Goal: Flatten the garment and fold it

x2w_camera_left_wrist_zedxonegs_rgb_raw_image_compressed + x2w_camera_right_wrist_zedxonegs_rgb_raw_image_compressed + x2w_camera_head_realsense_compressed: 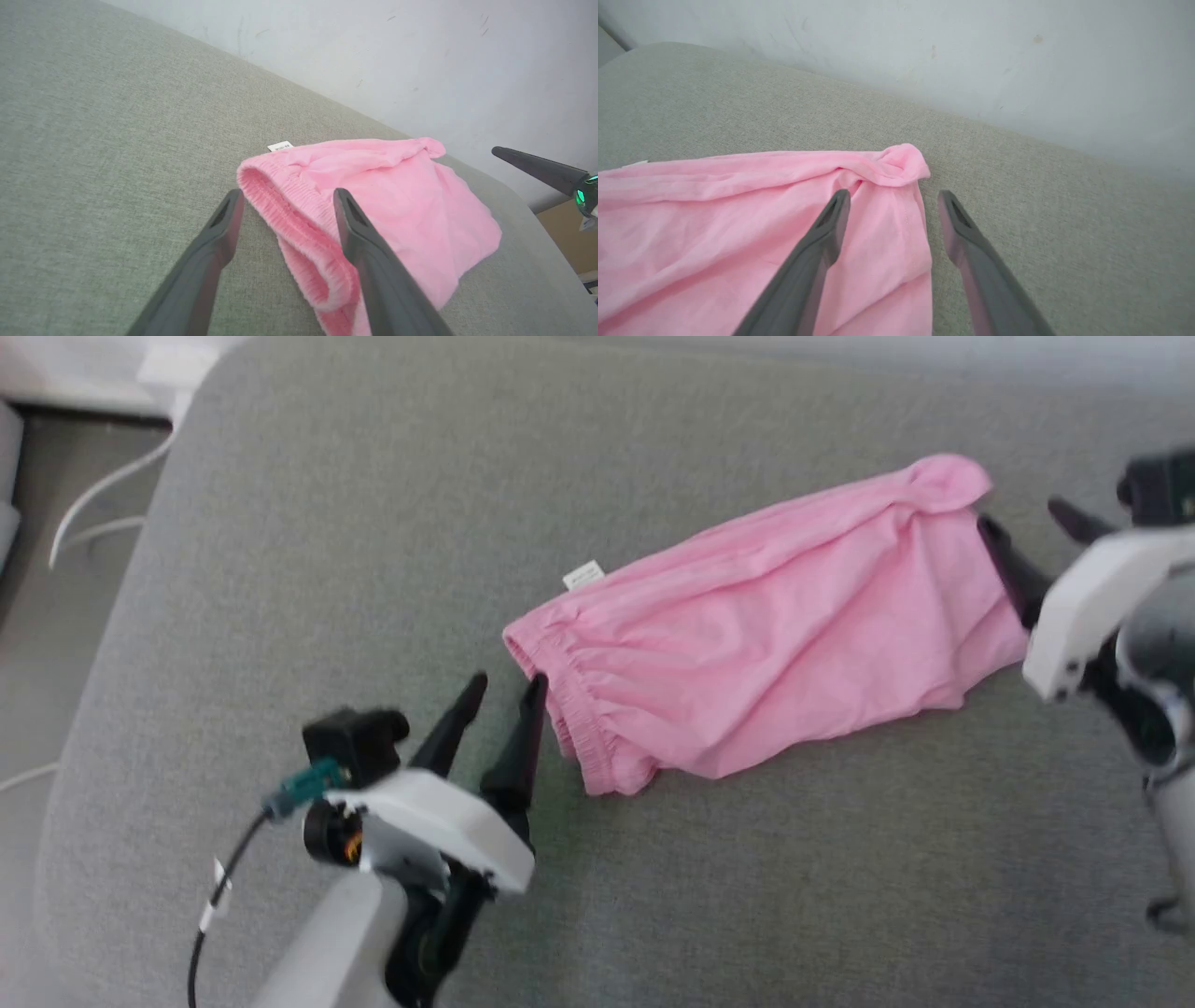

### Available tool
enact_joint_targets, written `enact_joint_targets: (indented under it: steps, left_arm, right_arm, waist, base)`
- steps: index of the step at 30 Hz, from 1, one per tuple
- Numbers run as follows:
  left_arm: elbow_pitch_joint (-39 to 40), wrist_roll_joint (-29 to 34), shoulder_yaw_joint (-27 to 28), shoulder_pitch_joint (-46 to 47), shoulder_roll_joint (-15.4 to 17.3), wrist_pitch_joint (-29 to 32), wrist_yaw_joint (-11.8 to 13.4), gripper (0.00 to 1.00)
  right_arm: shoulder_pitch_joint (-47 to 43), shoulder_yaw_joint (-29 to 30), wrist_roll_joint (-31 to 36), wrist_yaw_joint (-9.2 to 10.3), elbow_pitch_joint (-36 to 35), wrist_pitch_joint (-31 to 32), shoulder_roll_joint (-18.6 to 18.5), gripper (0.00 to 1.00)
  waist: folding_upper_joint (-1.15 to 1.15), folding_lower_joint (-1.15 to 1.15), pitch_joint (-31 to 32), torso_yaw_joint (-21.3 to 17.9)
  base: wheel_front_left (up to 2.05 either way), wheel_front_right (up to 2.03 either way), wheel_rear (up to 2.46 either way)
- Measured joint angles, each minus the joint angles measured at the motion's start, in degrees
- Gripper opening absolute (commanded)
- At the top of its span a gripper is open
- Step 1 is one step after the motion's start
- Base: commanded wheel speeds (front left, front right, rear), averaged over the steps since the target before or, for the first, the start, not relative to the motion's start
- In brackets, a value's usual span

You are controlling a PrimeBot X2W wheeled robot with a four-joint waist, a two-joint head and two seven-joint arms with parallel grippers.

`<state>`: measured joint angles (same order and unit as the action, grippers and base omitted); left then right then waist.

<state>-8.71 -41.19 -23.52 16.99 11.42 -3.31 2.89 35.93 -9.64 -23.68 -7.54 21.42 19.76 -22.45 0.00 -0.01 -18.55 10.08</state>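
The garment (pixel 775 625) is a pair of pink shorts lying crumpled on a grey cushioned surface (pixel 373 523). Its gathered waistband faces left and a small white label (pixel 583 575) pokes out at the top edge. My left gripper (pixel 509 683) is open just left of the waistband. In the left wrist view the left gripper (pixel 288 193) has the waistband edge of the garment (pixel 411 196) between its spread fingers. At the shorts' right end my right gripper (pixel 1019 515) is open. In the right wrist view the right gripper (pixel 894 194) straddles the edge of the garment (pixel 714 224) below a bunched corner.
The grey surface's rounded edge drops off at the left, where white cables (pixel 93 504) lie on the floor. A pale wall (pixel 373 46) runs behind the surface. A brown box (pixel 565 238) stands past the far corner.
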Motion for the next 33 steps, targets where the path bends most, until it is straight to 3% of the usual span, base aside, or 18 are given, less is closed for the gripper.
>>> enact_joint_targets:
  steps: [6,12,16,27,30,31,32,33]
  left_arm:
    - [1.6,3.9,-3.4,-5.0,0.6,-1.3,1.9,1.00]
    - [-1.8,9.4,-7.5,-5.7,0.4,-2.6,3.8,1.00]
    - [-6.6,11.5,-8.3,-5.7,-0.5,-3.1,6.2,1.00]
    - [-16.0,11.4,-6.2,-2.0,-2.8,-3.8,10.0,1.00]
    - [-17.4,10.7,-6.1,-1.0,-3.0,-3.7,9.9,1.00]
    - [-17.7,10.5,-6.3,-0.8,-3.1,-3.4,9.6,0.91]
    - [-17.9,10.3,-6.4,-0.7,-3.2,-3.2,9.1,0.44]
    - [-18.2,10.1,-6.6,-0.6,-3.3,-3.2,8.7,0.20]
  right_arm:
    - [-13.5,8.1,2.7,0.00,-9.6,-5.3,4.4,1.00]
    - [-24.9,15.8,7.0,0.00,-19.0,-8.2,12.7,1.00]
    - [-29.3,17.3,8.7,0.00,-23.2,-8.6,17.1,1.00]
    - [-32.2,17.0,9.6,0.00,-26.3,-8.7,19.2,1.00]
    - [-32.2,16.9,9.5,0.00,-26.1,-8.8,19.3,1.00]
    - [-32.2,16.9,9.4,0.00,-26.0,-8.8,19.3,1.00]
    - [-32.2,16.9,9.3,0.00,-25.8,-8.8,19.3,1.00]
    - [-32.2,16.9,9.3,0.00,-25.5,-8.9,19.3,1.00]
  waist:
    - [0.00,-0.01,5.3,-1.3]
    - [0.00,-0.01,8.8,-2.7]
    - [0.00,0.00,9.8,-4.1]
    - [0.00,0.01,9.3,-7.2]
    - [0.00,0.01,8.6,-7.9]
    - [0.00,0.01,8.4,-8.1]
    - [0.00,0.02,8.2,-8.3]
    - [0.00,0.02,8.1,-8.4]
  base:
    - [0.00,0.00,0.00]
    - [0.00,0.00,0.00]
    - [0.00,0.00,0.00]
    - [0.00,0.00,0.00]
    - [0.00,0.00,0.00]
    - [0.00,0.00,0.00]
    - [0.00,0.00,0.00]
    - [0.00,0.00,0.00]
